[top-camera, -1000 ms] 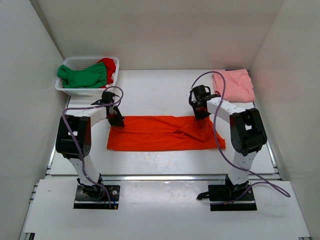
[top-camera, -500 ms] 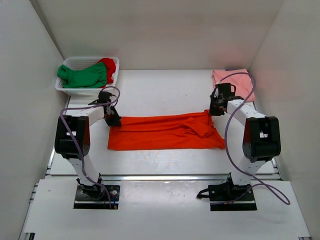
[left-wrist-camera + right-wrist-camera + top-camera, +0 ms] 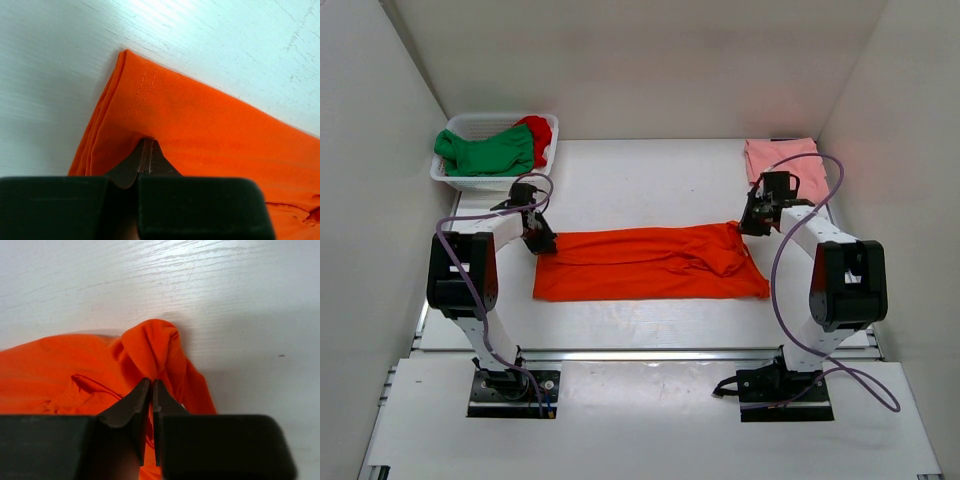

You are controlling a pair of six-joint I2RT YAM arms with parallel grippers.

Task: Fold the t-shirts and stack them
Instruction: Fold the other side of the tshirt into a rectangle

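The bright orange t-shirt (image 3: 650, 263) lies folded lengthwise as a long band across the middle of the table. My left gripper (image 3: 542, 243) is shut on its far left corner, where the hemmed orange cloth (image 3: 165, 120) shows ahead of the fingertips. My right gripper (image 3: 748, 226) is shut on its far right corner, a bunched fold of orange cloth (image 3: 152, 347). The pale salmon pink t-shirt (image 3: 786, 167) lies folded at the far right. The green t-shirt (image 3: 485, 153) and the red t-shirt (image 3: 537, 132) lie in the basket.
The white plastic basket (image 3: 467, 178) stands at the far left corner. White walls close in the table at the back and both sides. Purple cables loop off both arms.
My right gripper has moved to the right and slightly back, and the shirt's far right corner has shifted slightly back. My left gripper has shifted slightly left with its corner.
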